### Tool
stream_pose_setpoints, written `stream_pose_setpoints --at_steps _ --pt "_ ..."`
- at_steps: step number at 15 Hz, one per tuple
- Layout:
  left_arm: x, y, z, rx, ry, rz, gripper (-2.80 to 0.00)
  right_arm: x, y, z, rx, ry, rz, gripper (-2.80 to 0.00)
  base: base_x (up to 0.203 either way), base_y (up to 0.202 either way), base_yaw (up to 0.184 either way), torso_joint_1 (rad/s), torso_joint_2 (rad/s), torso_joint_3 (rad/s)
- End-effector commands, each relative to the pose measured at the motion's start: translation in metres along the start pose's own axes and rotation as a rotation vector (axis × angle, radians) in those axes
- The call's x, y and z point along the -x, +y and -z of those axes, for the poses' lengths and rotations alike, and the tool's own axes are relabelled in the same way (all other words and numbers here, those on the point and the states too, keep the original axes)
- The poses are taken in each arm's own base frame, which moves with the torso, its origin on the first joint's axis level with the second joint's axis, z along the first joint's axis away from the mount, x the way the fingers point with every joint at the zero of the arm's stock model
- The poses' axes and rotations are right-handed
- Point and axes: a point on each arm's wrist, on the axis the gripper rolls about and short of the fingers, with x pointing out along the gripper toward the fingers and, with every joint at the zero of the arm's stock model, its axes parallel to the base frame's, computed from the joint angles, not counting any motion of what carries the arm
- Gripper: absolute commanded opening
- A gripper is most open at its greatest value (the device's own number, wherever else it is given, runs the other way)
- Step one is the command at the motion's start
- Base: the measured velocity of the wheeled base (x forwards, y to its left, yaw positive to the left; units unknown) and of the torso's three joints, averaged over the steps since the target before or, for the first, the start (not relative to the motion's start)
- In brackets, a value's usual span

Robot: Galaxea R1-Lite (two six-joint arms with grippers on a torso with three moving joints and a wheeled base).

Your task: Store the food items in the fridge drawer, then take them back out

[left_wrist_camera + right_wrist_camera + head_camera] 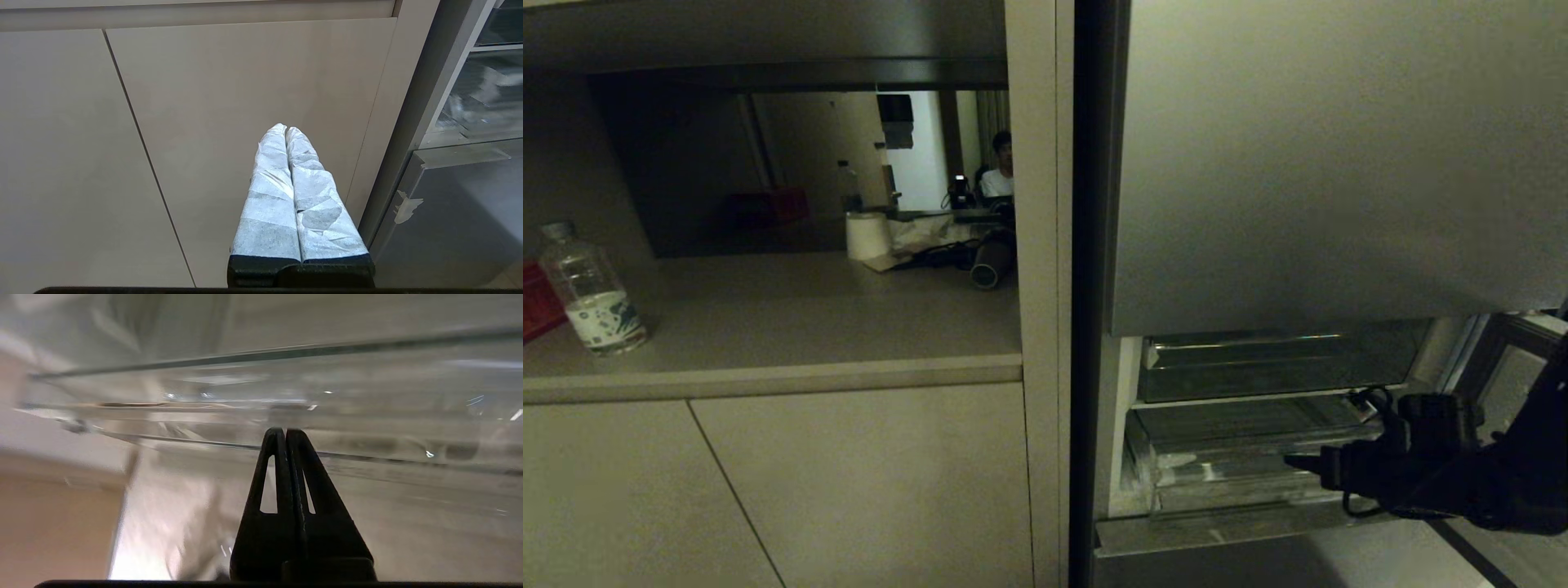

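Right gripper closed at the open fridge drawer

Right gripper, black, 2 fingers pressed flat together with nothing between them, reaches in level from the right side of the head view. Tip points left, in front of the clear plastic bin inside the fridge. Contact with the bin cannot be told. Right wrist view is blurred: closed fingertips against the clear bin edge.

Lower fridge door, brushed grey metal, sits closed below the gripper; its top edge shows pale. Left wrist view shows the same grey front with a white tape scrap on 1 edge. Taller grey top door hangs above the opening.

Food items: none visible in any view.

Left gripper, fingers wrapped in white tape, shut and empty, faces the beige cabinet door beside the fridge.

Beige counter to the left carries 1 clear water bottle. A seated person shows far back.
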Motion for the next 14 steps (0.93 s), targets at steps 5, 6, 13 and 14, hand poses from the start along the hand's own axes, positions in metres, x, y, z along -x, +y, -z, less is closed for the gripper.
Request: stream_pose_setpoints --at_steps 5,6,13,14 --pt "0.0 0.0 0.0 0.0 0.001 -0.001 -2.8 -0.04 0.01 -0.005 -0.079 -0.089 -0.042 -2.8 0.0 0.0 0.0 0.0 0.0 0.0" --pt "0.0 0.0 0.0 0.0 0.001 -0.001 -2.8 -0.041 0.011 -0.005 -0.086 -0.095 -0.033 -2.8 0.0 0.0 0.0 0.0 0.0 0.0" --pt "0.0 0.0 0.0 0.0 0.001 -0.001 -2.8 0.012 0.043 0.0 -0.118 -0.111 -0.009 -2.8 0.0 0.0 0.0 0.0 0.0 0.0" --pt "0.0 0.0 0.0 0.0 0.001 -0.001 -2.8 0.026 0.051 0.003 -0.121 -0.113 0.003 -2.8 0.0 0.0 0.0 0.0 0.0 0.0"
